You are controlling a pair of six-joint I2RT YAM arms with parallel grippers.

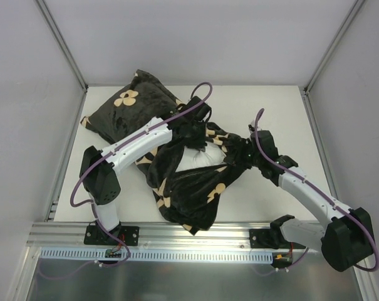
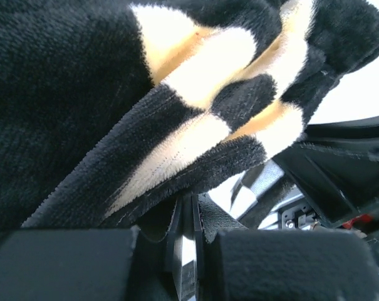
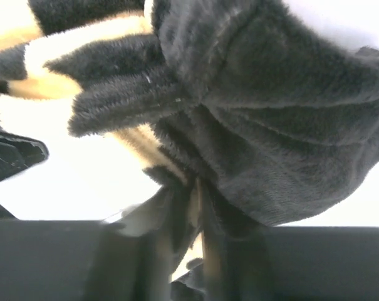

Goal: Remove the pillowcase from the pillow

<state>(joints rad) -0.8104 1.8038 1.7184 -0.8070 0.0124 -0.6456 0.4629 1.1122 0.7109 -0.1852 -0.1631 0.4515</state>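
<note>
Seen from above, a white worktop (image 1: 264,106) holds a black velvety pillowcase (image 1: 129,106) printed with tan flower and star motifs. It sprawls from the far left corner toward the middle of the near edge. Its far left part is plump and filled, so most of the pillow appears to be inside the cover. A small patch of the white pillow (image 1: 200,158) shows at the centre of the worktop, ringed by bunched black folds. The left claw (image 1: 190,133) sits just on the far side of that patch. Its wrist view shows the fingers closed on a fold of the fabric. The right claw (image 1: 238,152) sits beside the patch toward the right edge. In its own view it is slightly open around a fold of the cover. By this evidence the job is only partly begun. The opening is gathered and a little pillow bared, but the cover has yet to be drawn off the whole cushion and the two separated.
</note>
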